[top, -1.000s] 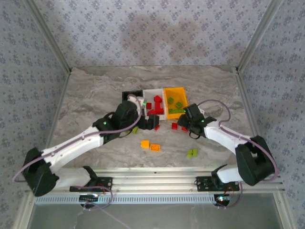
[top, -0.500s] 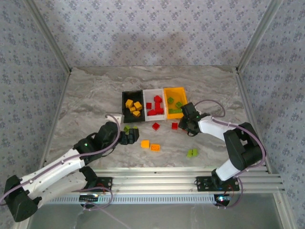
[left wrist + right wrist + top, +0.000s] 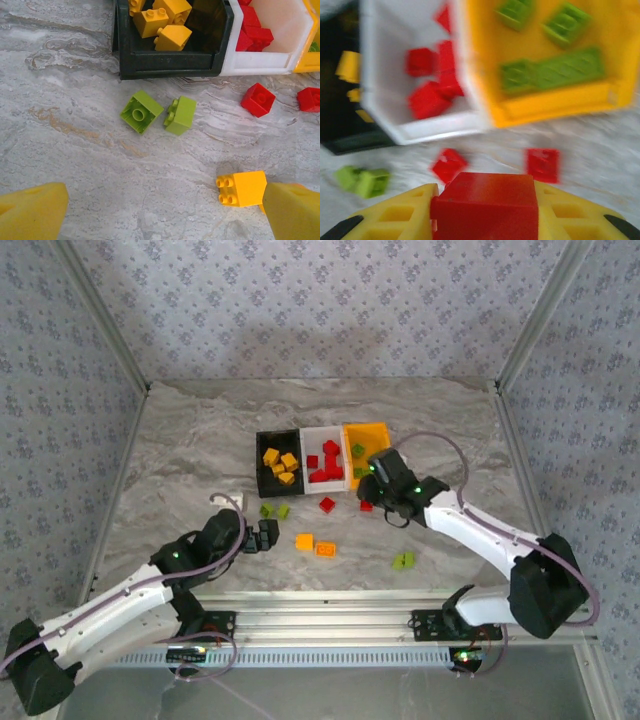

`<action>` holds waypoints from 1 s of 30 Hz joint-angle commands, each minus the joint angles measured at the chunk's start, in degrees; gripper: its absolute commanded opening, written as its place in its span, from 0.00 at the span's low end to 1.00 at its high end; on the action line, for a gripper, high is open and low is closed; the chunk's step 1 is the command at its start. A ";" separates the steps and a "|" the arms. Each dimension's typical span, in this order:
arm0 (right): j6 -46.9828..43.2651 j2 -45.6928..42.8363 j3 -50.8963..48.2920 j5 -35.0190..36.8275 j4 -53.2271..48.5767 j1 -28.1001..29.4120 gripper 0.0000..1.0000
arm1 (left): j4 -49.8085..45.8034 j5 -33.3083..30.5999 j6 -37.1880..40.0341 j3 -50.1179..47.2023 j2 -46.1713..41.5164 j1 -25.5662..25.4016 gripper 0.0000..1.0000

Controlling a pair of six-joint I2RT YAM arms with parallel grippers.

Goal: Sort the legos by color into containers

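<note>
Where the left arm stretches over the marble table [image 3: 180, 460], the left gripper [image 3: 160, 215] hangs above bare surface, its jaws spread wide with nothing between them. A loose yellow-orange brick [image 3: 242, 188] lies just beside the finger at the right of the wrist view. Two lime green bricks [image 3: 141, 111] lie on the table just in front of the black bin [image 3: 170, 60].

That bin is leftmost of three set in a touching row, and it holds several yellow-orange bricks [image 3: 170, 37]. The white bin [image 3: 260, 60] in the middle holds red bricks [image 3: 255, 35], and two loose red bricks [image 3: 258, 99] lie on the table near its front wall. The orange-yellow bin [image 3: 545, 107] at the right holds lime green pieces [image 3: 555, 70], one of them long.

Near the front of that bin, the right gripper [image 3: 485, 215] is clamped on a red brick [image 3: 485, 195] between its yellow fingers; this view is blurred. Farther right, toward the near edge, a green pair [image 3: 403, 560] lies well apart from the bins.
</note>
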 commanded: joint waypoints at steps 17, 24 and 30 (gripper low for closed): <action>-0.56 35.48 37.26 11.26 -9.24 2.49 0.40 | -6.41 2.24 -0.48 -0.33 -5.47 0.37 1.00; -0.86 34.86 36.16 6.69 -5.27 0.71 0.69 | -3.83 5.73 1.92 -0.71 -5.56 0.38 1.00; -1.96 26.99 28.99 6.62 -2.34 1.51 0.71 | 0.62 10.29 3.60 -0.20 -0.04 0.32 1.00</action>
